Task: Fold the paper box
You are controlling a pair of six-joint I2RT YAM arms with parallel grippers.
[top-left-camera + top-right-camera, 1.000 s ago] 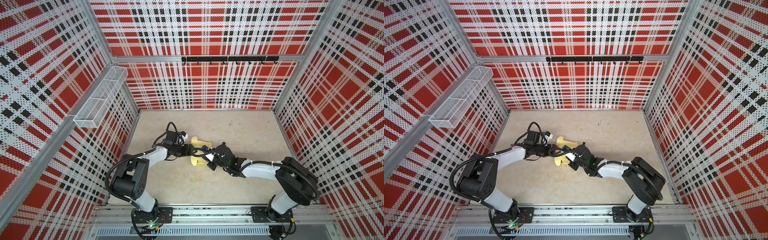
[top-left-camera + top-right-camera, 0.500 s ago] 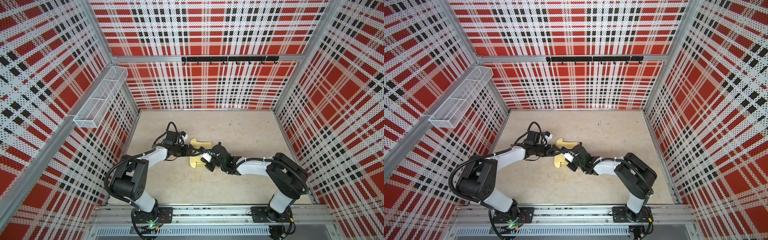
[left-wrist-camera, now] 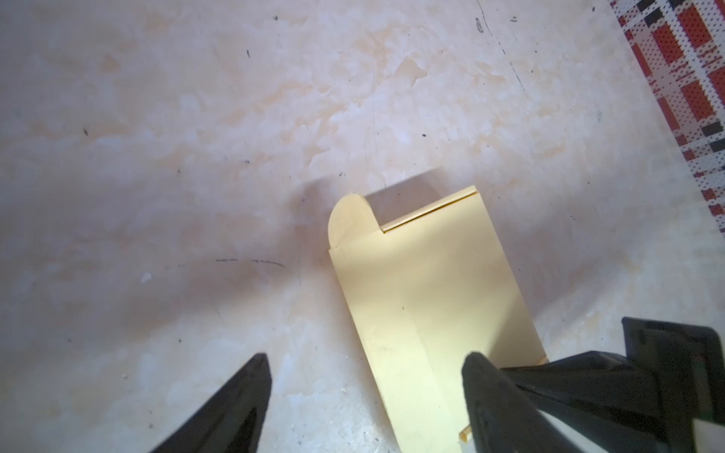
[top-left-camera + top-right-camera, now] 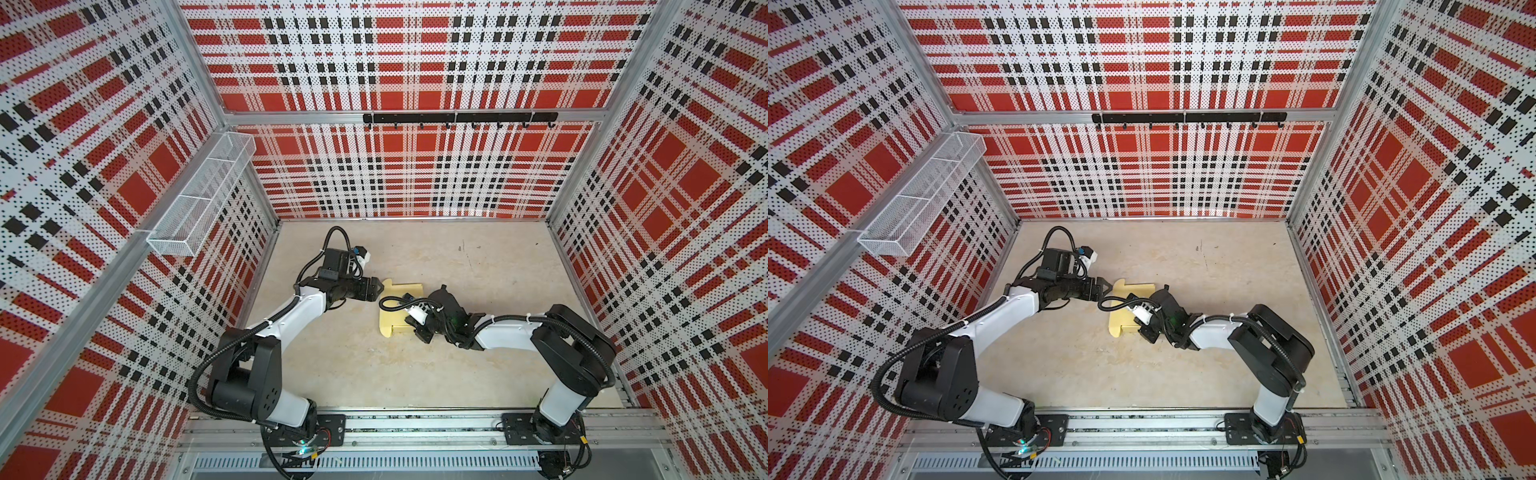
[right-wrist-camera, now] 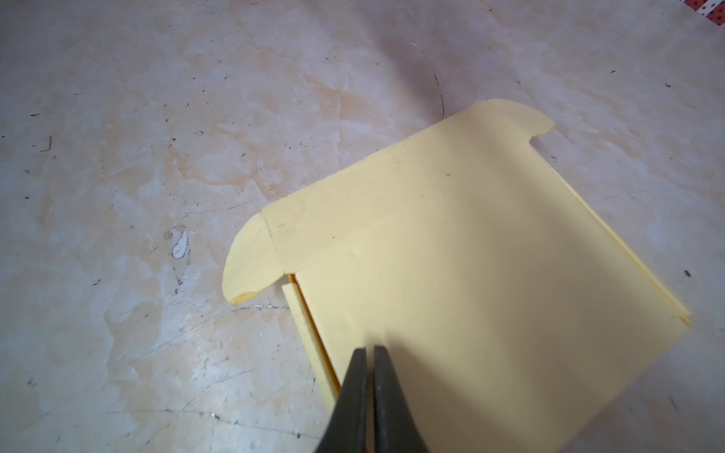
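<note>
R gripper point(image 5: 370, 348) jaws closed, tips over box point(image 5: 470, 255): press firm. L gripper point(image 3: 367, 355) jaws apart, empty: catch flap point(image 3: 349, 219), fold slow.

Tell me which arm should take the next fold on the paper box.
Left, probably. The left end effector is open at the edge of the paper box, near its rounded flap. The right end effector is shut, tips over the main panel, seemingly pinning it.
</note>
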